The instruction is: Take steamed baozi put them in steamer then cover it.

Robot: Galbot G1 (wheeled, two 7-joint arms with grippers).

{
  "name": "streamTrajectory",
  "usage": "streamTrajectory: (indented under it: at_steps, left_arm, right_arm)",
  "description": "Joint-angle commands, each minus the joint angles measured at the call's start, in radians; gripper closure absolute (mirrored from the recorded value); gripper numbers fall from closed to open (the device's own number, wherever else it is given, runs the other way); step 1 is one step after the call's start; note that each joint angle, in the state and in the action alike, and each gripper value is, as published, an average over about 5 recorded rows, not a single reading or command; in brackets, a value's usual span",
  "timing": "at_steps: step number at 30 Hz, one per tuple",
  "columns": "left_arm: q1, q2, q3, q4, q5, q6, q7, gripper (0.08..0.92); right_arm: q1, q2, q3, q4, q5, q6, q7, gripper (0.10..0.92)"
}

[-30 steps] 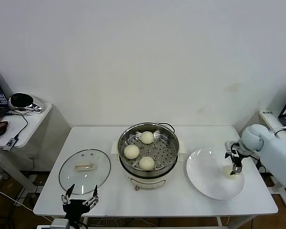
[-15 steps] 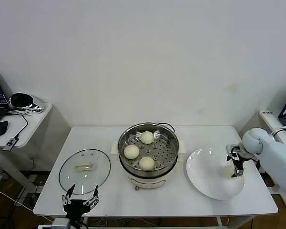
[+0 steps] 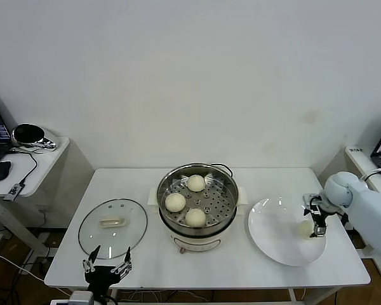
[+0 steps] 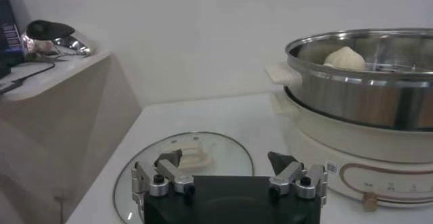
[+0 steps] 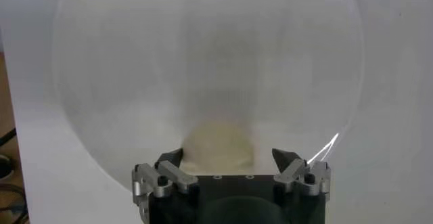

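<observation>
The right gripper [image 3: 317, 223] hangs over the 3 o'clock edge of the plate [image 3: 273, 241], fingers spread apart and pointing down. The last bun [image 3: 305, 229] lies on the plate just at the gripper's 9 o'clock side in the head view; in the right wrist view this bun [image 5: 218, 145] sits between the open fingers [image 5: 289, 164], right in front of the palm, not clamped. Whether the fingertips touch it I cannot tell.

The other 3 buns [image 3: 175, 202] rest on the perforated tray inside the steamer [image 3: 197, 222], at the table's [image 3: 140, 267] centre: 1 at 12 o'clock, 1 at 9 o'clock, 1 at 6 o'clock, leaving the 3 o'clock part of the tray bare. The buns are smooth, round and cream-white. The steamer is a shiny steel pot on a cream base with side handles. The plate is flat, white, round and glossy.

A round glass lid [image 3: 112, 227] with a pale handle lies flat on the table at 9 o'clock from the steamer. The left gripper [image 3: 106, 262] waits at the table's near edge, just at 6 o'clock of the lid, fingers open and holding nothing.

A side desk [image 3: 25, 166] with a mouse and cables stands well apart at 9 o'clock.
</observation>
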Motion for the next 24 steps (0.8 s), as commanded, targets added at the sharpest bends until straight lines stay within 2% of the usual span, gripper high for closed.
streamTrajectory:
  at_steps: [1,8,24]
  left_arm:
    - [0.001,0.000,0.001,0.000,0.001,-0.001,-0.001,0.177]
    - [0.001,0.001,0.002,-0.001,0.002,-0.001,-0.001,0.177]
    - [-0.003,0.001,0.004,0.003,0.002,-0.001,-0.001,0.177]
  right_arm:
    - [-0.006,-0.005,0.003,0.005,-0.002,-0.001,0.001,0.239]
    - [-0.018,-0.010,0.013,0.007,-0.001,-0.003,0.000,0.373]
    - [-0.001,-0.022,0.012,0.020,0.027,-0.012,-0.010,0.508]
